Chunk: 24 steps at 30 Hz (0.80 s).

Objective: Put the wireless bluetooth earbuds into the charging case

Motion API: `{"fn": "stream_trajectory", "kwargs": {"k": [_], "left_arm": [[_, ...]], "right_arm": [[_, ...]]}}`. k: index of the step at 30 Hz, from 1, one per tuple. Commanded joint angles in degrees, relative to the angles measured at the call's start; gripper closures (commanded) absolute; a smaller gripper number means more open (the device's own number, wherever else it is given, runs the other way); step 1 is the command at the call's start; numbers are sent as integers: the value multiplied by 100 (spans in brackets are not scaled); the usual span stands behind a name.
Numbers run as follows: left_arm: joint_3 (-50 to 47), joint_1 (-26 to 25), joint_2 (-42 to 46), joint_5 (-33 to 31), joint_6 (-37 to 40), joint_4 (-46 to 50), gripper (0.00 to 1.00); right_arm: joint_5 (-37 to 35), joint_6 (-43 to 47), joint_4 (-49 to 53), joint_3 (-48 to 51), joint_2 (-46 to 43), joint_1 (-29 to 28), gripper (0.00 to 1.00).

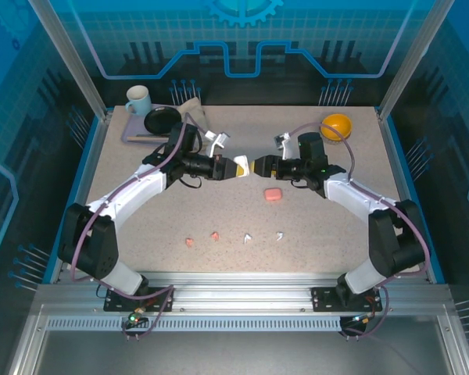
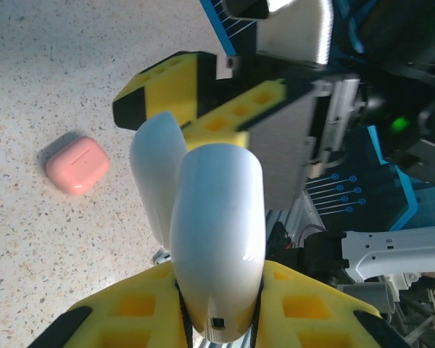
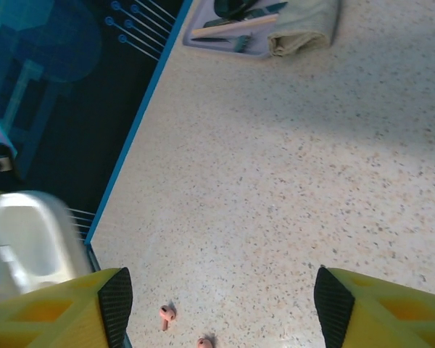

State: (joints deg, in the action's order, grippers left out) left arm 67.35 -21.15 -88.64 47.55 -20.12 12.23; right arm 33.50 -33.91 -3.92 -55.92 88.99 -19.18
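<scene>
Earbuds (image 1: pixel 248 237) lie loose in a row on the near part of the table (image 1: pixel 115 170), two pink to the left and two white to the right. Farther in, right of centre, sits a closed pink case (image 1: pixel 273 194). Over the middle, the left gripper (image 1: pixel 241 166) and right gripper (image 1: pixel 259 166) face tip to tip, with the white case (image 1: pixel 250 166) at their meeting point.

From the left wrist, yellow fingers (image 2: pixel 130 319) clench the base of the white case, whose lid stands open. The right gripper's fingers are just beyond the lid; whether they touch it I cannot tell.

From the right wrist, its fingers (image 3: pixel 65 312) stand wide apart with nothing between them. The white case is a blur beside one finger, and two pink earbuds lie on the table below.
</scene>
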Motion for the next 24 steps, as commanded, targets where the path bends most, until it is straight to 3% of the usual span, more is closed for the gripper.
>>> {"fn": "stream_trajectory", "kwargs": {"k": [1,11,19,24], "left_arm": [[207,5,210,229,214,34,100],[221,5,284,384,211,-10,100],[294,3,199,422,30,-254,100],[368,-20,135,440,-36,-328,100]], "right_arm": [[66,-134,-74,82,-51,140,30],[877,-829,-737,521,-950,221,33],[1032,-810,-844,427,-822,-91,48],[995,-757,-821,385,-719,-166,53]]}}
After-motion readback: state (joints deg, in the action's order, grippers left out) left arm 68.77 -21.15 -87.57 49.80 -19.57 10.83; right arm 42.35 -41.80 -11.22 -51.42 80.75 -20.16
